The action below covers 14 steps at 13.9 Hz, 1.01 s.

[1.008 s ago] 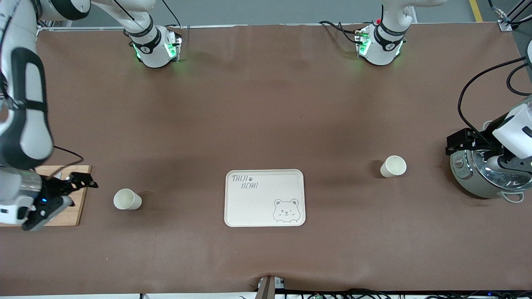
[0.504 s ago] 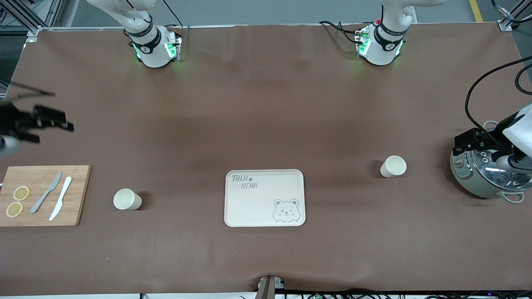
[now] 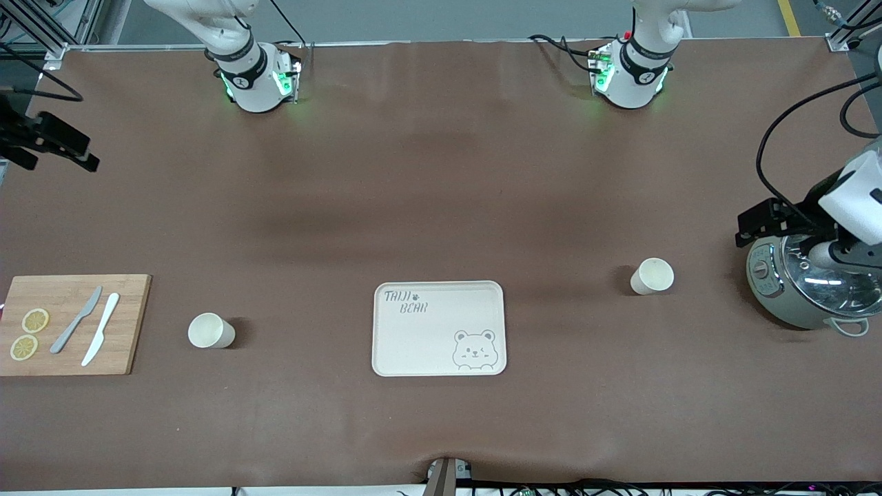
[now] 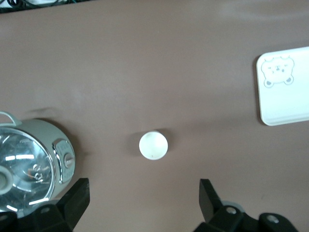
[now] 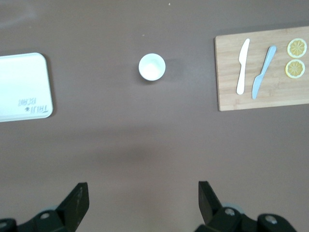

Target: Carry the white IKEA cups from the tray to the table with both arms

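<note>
The table (image 3: 441,172) was seen across the whole front view, with the tray (image 3: 439,328) lying in the lower centre of the frame. The tray was found bare, nothing on it. Both white IKEA cups were already on the table and well apart from the tray: one cup (image 3: 211,331) low in the frame toward the right arm's end, near the cutting board (image 3: 76,324), the other cup (image 3: 652,276) mid-frame toward the left arm's end, near the metal pot (image 3: 806,282). Both were set upright, mouths up.

The left gripper (image 4: 142,193) was held over the pot's edge, jaws released, nothing between them. The right gripper (image 5: 142,193) was held high over the table's edge at the right arm's end, jaws likewise released and holding nothing.

The task was judged done; no cup was left to be moved.
</note>
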### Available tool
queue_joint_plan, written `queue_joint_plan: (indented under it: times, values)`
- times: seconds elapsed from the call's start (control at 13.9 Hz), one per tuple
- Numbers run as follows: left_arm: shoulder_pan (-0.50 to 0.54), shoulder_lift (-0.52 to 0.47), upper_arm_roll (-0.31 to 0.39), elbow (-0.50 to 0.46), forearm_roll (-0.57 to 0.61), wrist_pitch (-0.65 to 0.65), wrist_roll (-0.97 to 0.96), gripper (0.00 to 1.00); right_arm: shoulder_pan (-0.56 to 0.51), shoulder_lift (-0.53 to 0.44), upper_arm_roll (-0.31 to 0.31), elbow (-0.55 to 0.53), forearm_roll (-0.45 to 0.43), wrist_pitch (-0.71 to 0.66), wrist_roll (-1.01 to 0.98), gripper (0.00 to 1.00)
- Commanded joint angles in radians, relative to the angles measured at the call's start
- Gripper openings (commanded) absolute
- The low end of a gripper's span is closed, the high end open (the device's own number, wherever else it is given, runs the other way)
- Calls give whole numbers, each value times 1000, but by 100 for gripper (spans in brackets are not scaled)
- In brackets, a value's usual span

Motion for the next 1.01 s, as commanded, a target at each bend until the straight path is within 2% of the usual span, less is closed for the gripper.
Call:
queue_joint_plan:
  times: [0.0,0.14,0.29,0.5,0.94]
  values:
    - [4,-121,-11,-161,8,41,-4,100,-26,-109,6,-157,-13,85,-43,100]
    - [6,-170,-11,-235,21,80,-1,100,-39,-95,6,-137,-14,82,-44,100]
    - [9,-163,-9,-227,21,97,-8,100,-49,-78,6,-107,-22,79,-53,100]
    - [24,-164,-2,-223,20,60,2,100,-73,-63,6,-67,-54,76,-219,100]
    - [23,-154,-6,-226,52,56,47,100,-116,-61,7,-50,-48,18,-216,100]
